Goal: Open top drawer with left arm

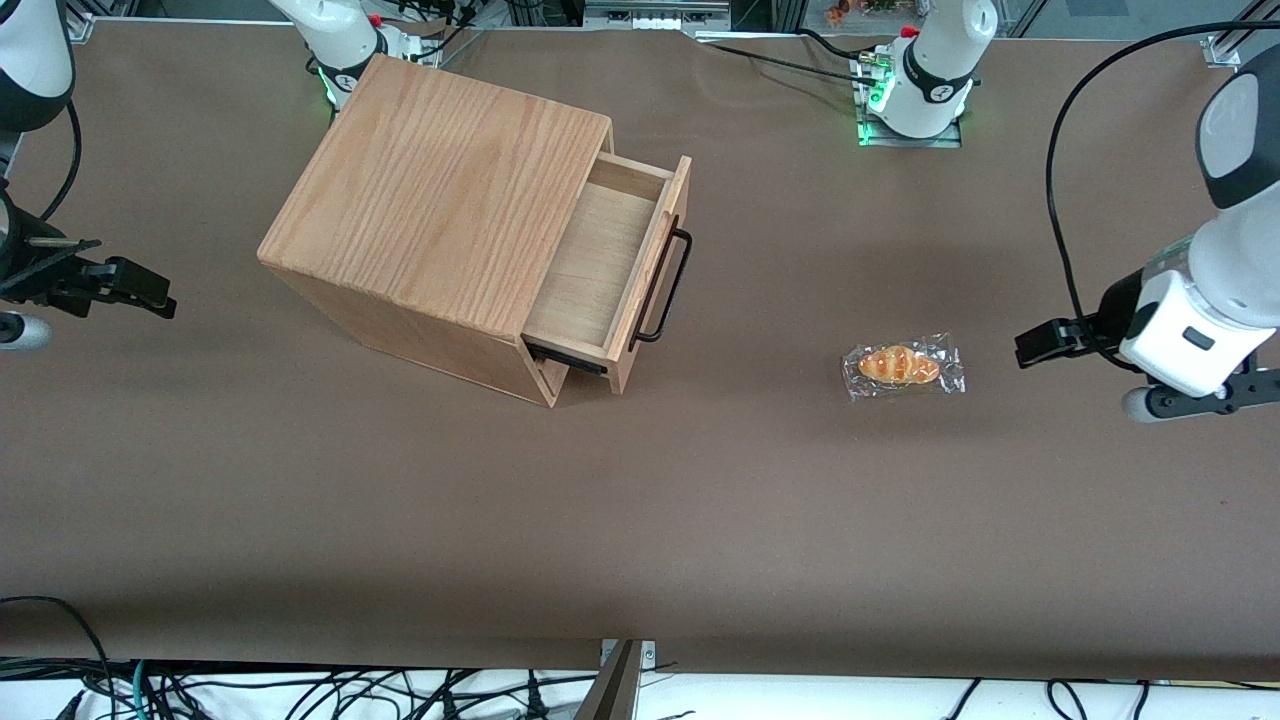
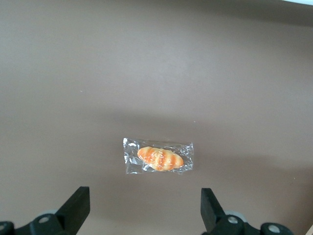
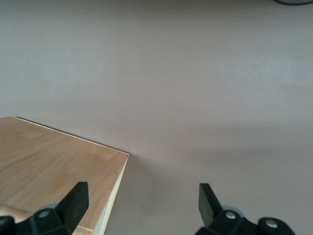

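Gripper (image 2: 144, 210) hangs with fingers spread wide, holding nothing, at the working arm's end of the table, well apart from the top drawer (image 1: 612, 262). We see that drawer pulled partway out of the oak cabinet (image 1: 430, 190), its black handle (image 1: 665, 285) free. Between drawer and gripper lies a wrapped bread roll (image 1: 902, 366) on the brown table (image 1: 640, 520).

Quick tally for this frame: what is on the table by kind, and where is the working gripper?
Wooden cabinet: 1
Top drawer, pulled out: 1
Wrapped bread roll: 1
Total: 3
The gripper hangs open above the table near the roll, holding nothing, well away from the drawer's black bar handle.
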`<action>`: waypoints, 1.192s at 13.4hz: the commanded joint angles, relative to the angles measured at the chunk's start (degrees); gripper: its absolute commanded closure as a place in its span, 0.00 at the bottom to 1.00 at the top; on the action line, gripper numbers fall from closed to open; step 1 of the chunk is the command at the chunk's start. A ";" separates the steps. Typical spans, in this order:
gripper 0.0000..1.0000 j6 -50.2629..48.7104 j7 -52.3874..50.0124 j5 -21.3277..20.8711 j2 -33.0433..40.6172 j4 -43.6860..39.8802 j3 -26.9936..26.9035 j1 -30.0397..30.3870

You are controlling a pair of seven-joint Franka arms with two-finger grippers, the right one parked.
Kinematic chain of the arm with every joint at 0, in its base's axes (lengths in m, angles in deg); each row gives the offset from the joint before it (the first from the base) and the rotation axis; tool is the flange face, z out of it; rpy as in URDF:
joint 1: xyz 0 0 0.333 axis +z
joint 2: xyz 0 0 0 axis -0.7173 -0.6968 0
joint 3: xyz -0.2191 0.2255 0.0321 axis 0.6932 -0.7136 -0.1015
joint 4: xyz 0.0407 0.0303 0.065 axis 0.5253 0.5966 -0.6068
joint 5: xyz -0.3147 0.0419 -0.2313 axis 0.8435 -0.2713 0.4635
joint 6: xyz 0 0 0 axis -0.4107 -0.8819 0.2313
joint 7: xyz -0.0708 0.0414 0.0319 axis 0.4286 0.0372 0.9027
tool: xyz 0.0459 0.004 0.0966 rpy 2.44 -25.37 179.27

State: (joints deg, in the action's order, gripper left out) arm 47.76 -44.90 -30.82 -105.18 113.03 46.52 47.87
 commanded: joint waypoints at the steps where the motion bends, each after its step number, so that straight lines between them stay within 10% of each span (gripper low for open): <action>1: 0.00 -1.03 1.51 -2.19 0.79 -0.42 0.64 1.64; 16: 0.00 -7.08 8.98 -1.14 1.23 -0.42 1.25 3.67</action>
State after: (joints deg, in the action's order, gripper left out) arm 43.20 -37.26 -30.85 -104.64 113.02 47.17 51.61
